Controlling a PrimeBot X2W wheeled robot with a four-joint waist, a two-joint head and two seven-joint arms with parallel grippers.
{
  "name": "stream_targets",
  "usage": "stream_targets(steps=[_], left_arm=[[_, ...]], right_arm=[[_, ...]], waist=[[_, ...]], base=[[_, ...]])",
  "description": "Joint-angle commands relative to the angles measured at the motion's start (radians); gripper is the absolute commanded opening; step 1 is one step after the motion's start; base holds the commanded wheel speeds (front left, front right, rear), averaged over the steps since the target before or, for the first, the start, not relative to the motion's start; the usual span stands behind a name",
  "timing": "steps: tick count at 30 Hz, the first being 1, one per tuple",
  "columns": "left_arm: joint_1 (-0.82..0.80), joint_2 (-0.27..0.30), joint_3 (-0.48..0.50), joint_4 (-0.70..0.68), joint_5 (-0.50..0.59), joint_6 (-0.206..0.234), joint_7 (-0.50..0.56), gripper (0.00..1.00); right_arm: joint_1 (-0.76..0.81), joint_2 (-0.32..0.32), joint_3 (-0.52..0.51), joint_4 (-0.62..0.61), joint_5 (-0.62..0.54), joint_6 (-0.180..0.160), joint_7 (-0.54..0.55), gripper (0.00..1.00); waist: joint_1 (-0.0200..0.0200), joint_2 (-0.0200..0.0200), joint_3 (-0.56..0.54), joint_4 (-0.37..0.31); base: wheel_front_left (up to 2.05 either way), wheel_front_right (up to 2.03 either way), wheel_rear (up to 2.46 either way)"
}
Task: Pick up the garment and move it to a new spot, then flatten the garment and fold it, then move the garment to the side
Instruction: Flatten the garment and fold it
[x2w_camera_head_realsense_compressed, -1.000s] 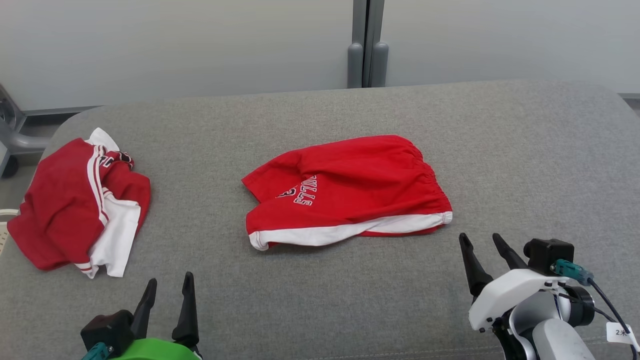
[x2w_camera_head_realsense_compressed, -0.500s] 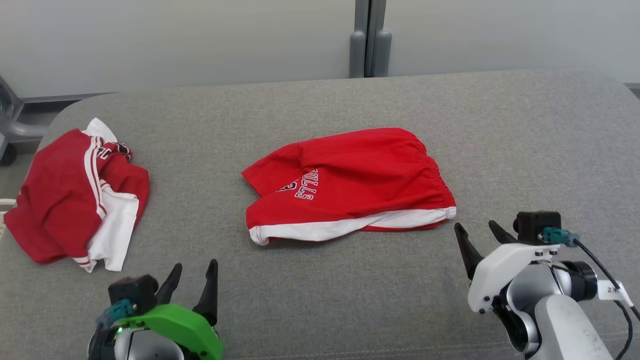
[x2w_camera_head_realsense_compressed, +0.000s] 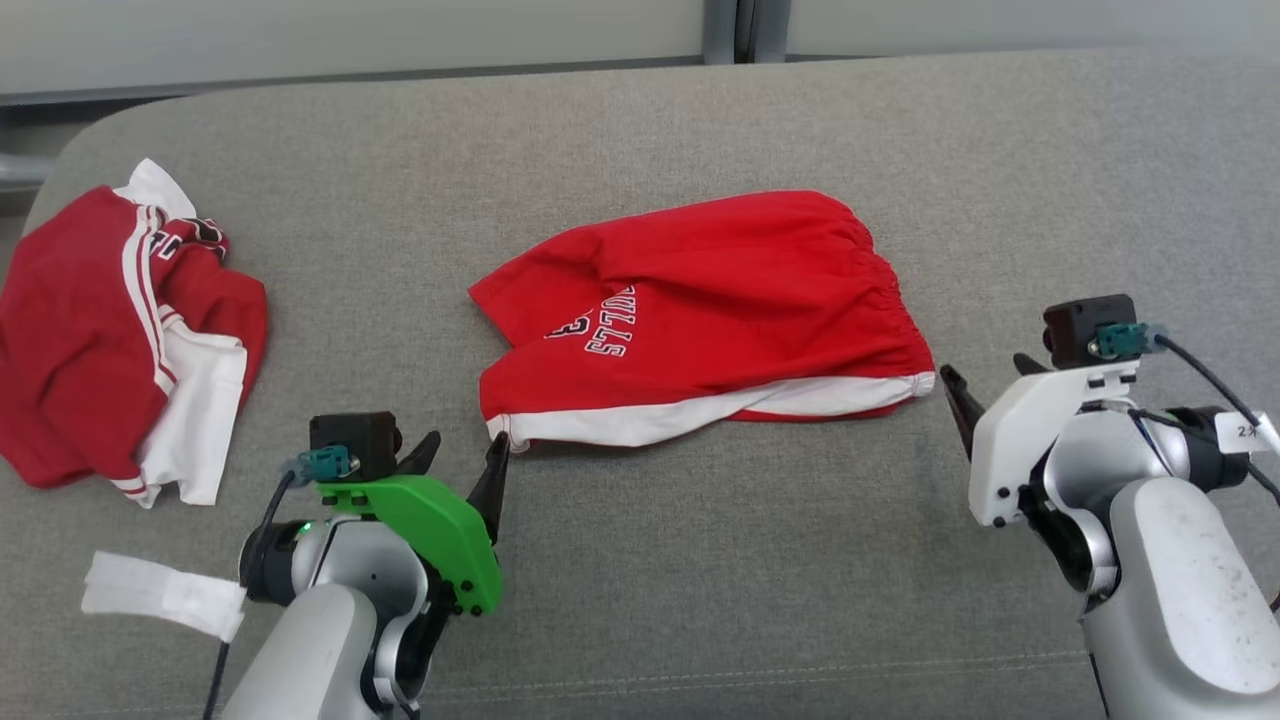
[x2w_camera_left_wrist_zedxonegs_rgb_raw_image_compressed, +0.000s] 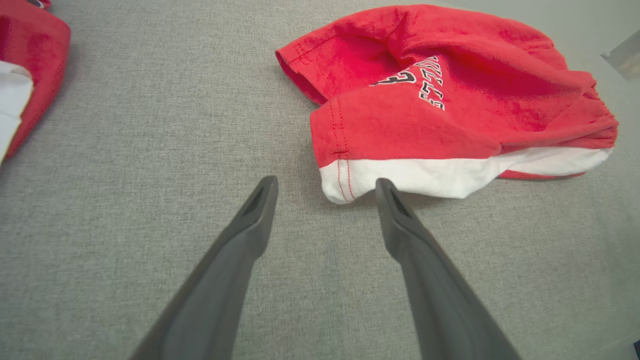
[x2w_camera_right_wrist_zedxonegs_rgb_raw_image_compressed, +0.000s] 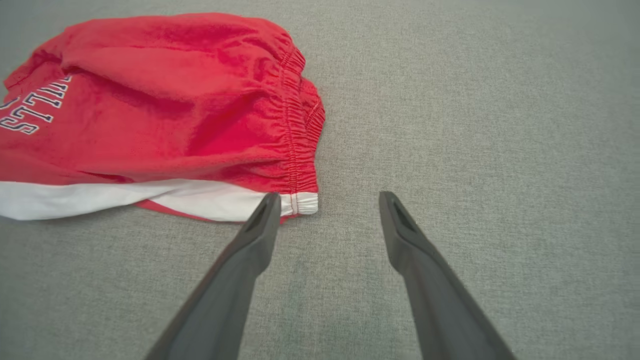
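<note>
Pickup step: I'm hovering left gripper and right gripper, open and empty, at shorts' near corners; pinching both next.

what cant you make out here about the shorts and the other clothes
- Red shorts: underside hidden by its own top layer, in every view.
- Lettering: head view, part of it runs into a fold, so the word is incomplete.
- Second red and white garment: cut by the head view's left edge and crumpled, type unclear.

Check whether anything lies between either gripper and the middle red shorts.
Nothing visible does. The left gripper is at the hem corner of the red shorts, the right gripper beside their waistband corner, over grey cushion.
</note>
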Motion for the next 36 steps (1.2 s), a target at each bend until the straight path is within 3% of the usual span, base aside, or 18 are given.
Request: stream_targets(steps=[1,16,21,27,32,36], left_arm=[[-0.030,0.004,0.000,0.010,0.014,0.004,0.005,1.00],[-0.130,-0.027,-0.015,0.117,0.008,0.018,0.029,1.00],[-0.142,-0.047,-0.005,0.111,-0.036,-0.028,0.004,1.00],[-0.113,-0.031,-0.002,0.092,-0.069,-0.052,0.040,1.00],[-0.081,-0.001,0.011,0.045,-0.063,-0.017,0.055,1.00],[-0.052,-0.001,0.017,-0.001,-0.096,-0.022,0.074,1.00]], right_arm=[[-0.020,-0.007,-0.002,0.001,0.005,0.000,0.007,1.00],[-0.114,-0.063,0.064,0.081,0.062,0.000,0.040,1.00],[-0.128,-0.070,0.084,0.097,0.082,0.000,0.026,1.00],[-0.112,-0.078,0.091,0.106,0.092,0.000,0.019,1.00],[-0.098,-0.086,0.095,0.109,0.099,0.000,0.022,1.00],[-0.087,-0.095,0.097,0.118,0.104,0.000,0.025,1.00]], waist=[[0.0000,0.0000,0.048,-0.001],[0.0000,0.0000,0.146,0.003],[0.0000,0.0000,0.148,0.008],[0.0000,0.0000,0.127,0.010],[0.0000,0.0000,0.102,0.008],[0.0000,0.0000,0.086,0.010]], base=[[0.00,0.00,0.00],[0.00,0.00,0.00],[0.00,0.00,0.00],[0.00,0.00,0.00],[0.00,0.00,0.00],[0.00,0.00,0.00]])
